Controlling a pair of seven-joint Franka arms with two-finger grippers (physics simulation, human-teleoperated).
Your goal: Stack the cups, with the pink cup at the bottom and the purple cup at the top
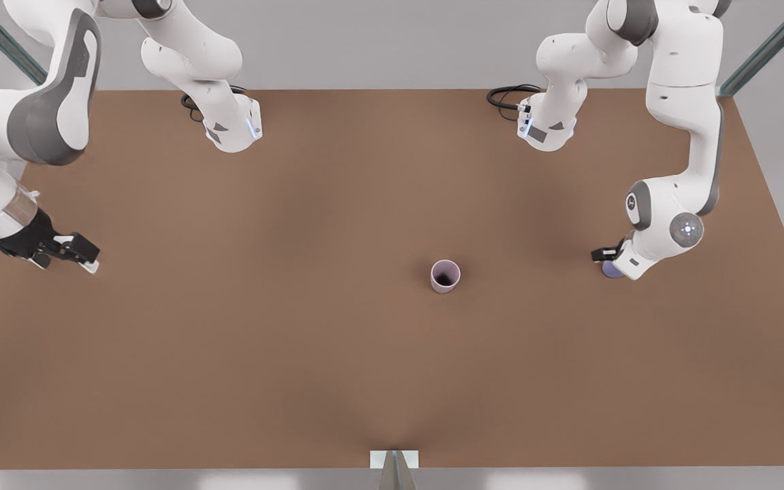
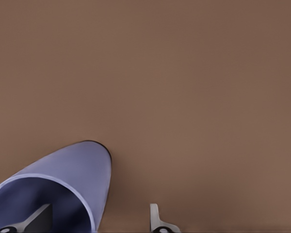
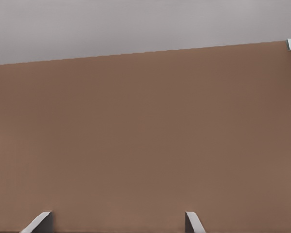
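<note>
Fingertips of the left gripper (image 2: 99, 221) straddle the purple cup's (image 2: 63, 187) wall, one inside; the front view hides this. The right gripper (image 1: 82, 257) waits, fingers spread, near the table's (image 1: 297, 381) edge; the pink cup (image 1: 445, 276) stands mid-table.

Bare table (image 1: 297, 354) around pink cup (image 1: 445, 276)

Simulated robot test bench, not a lived-in room. A bare brown tabletop (image 1: 297, 354) stands against plain grey walls (image 1: 378, 41), framed by metal struts (image 1: 766, 47). Two white arms (image 1: 678, 122) are mounted at its far edge, with black cables (image 1: 508, 95) beside their bases.
</note>
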